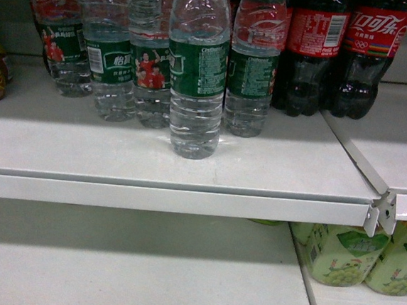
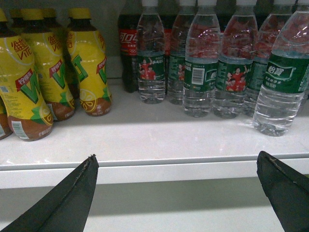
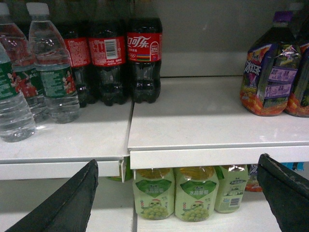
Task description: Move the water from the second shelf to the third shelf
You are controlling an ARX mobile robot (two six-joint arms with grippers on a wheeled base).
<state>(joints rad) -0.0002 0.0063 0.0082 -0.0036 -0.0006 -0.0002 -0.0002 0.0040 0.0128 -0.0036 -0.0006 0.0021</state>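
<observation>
Several water bottles stand in a cluster on the upper white shelf. One water bottle stands in front of the others, nearest the shelf edge; it also shows as the water bottle at the right of the left wrist view and the water bottle at the left of the right wrist view. My left gripper is open and empty, low before the shelf's front lip. My right gripper is open too, holding nothing, further right. Neither gripper shows in the head view.
Dark cola bottles stand right of the water. Yellow tea bottles stand to its left. Purple drink packs sit far right. Green grape drinks fill the lower shelf on the right. A shelf joint bracket juts out.
</observation>
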